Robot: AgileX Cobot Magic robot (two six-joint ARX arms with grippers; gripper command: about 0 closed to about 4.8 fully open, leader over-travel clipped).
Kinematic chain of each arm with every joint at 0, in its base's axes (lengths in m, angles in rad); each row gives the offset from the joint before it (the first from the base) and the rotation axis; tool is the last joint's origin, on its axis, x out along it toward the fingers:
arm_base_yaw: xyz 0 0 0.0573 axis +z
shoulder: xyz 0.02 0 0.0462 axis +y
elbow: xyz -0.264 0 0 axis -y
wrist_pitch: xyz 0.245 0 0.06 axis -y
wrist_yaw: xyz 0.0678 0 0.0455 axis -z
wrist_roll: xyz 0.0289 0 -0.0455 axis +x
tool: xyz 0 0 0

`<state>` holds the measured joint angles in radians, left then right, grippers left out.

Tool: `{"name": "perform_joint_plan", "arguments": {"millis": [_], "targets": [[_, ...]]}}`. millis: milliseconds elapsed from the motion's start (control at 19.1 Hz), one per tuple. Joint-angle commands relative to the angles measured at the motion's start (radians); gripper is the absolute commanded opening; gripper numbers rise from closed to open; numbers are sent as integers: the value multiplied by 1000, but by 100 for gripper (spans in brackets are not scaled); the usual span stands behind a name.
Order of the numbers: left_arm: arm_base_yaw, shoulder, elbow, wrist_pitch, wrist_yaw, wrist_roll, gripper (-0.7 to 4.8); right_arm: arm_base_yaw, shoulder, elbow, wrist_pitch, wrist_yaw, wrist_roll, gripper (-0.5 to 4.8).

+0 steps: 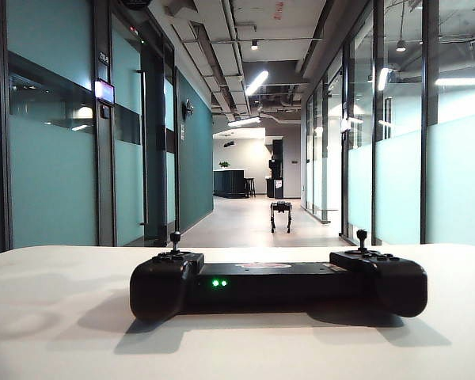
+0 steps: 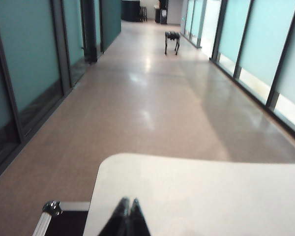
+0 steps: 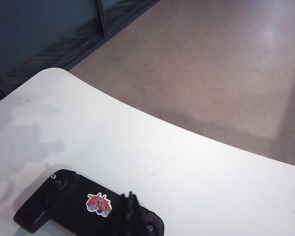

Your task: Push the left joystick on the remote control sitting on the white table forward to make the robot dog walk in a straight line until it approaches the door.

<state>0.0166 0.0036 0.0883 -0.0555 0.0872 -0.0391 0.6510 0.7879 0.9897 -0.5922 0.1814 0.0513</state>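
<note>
Remote (image 1: 277, 285): flat on the table (image 1: 55, 332), near its front edge, green lights lit, both sticks upright.
Left stick (image 1: 175, 237): standing free at the remote's left lobe, nothing touching it.
Right stick (image 1: 362, 235): same look, opposite lobe; not the one to push.
Dog (image 1: 281, 214): on all fours well down the corridor, small in the exterior view, also seen from the left wrist (image 2: 172, 40).
Left gripper (image 2: 127, 211): jaws pressed together, empty, hanging over the table's edge, well apart from the remote.
Right gripper (image 3: 129, 209): clenched on nothing, tips high above the remote (image 3: 64, 204).
Handling: stick likely stiff, thin and spring-centred, easy to slip off; remote light and probably prone to sliding on smooth white top.
Contact: best on the knob's near side, pushing gently away with a closed tip.
Risk: shoving the whole body instead of tilting the stick.
</note>
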Motion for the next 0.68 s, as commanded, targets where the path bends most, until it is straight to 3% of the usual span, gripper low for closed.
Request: {"name": "perform_joint_plan", "arguments": {"millis": [52, 419, 682], "targets": [[-2, 0, -32, 51, 2, 2, -5, 0, -2, 4, 18, 0, -3, 0], [-89, 0, -81, 63, -94, 6, -5, 0, -2, 5, 18, 0, -3, 0], [-52, 0, -81, 41, -84, 7, -5, 0, -2, 4, 18, 0, -3, 0]]}}
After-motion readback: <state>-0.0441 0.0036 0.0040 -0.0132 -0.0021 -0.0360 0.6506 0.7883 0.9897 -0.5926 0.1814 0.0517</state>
